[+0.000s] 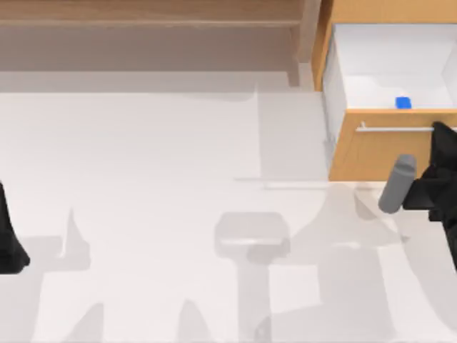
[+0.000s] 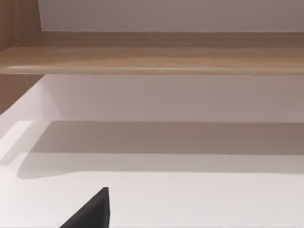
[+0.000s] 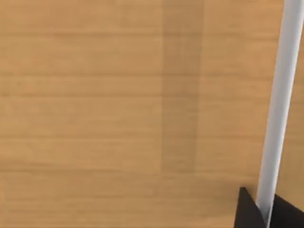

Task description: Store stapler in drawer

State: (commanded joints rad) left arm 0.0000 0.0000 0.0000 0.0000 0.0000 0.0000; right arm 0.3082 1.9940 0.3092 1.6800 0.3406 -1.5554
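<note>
The drawer (image 1: 371, 153) stands pulled open at the table's back right, its white interior showing. The blue stapler (image 1: 403, 103) lies inside it, close behind the orange-brown front panel. My right gripper (image 1: 441, 132) is partway along the silver handle (image 1: 396, 128). In the right wrist view the handle (image 3: 280, 95) runs across the wooden drawer front (image 3: 118, 118), and my right gripper (image 3: 264, 211) has a black fingertip pressed to each side of the bar. My left gripper (image 1: 8, 246) is parked at the table's left edge.
A brown-grey shelf unit (image 1: 143, 28) runs along the back left, and its shelf board (image 2: 152, 52) also appears in the left wrist view. The grey cylinder (image 1: 397, 184) of my right arm hangs just in front of the drawer.
</note>
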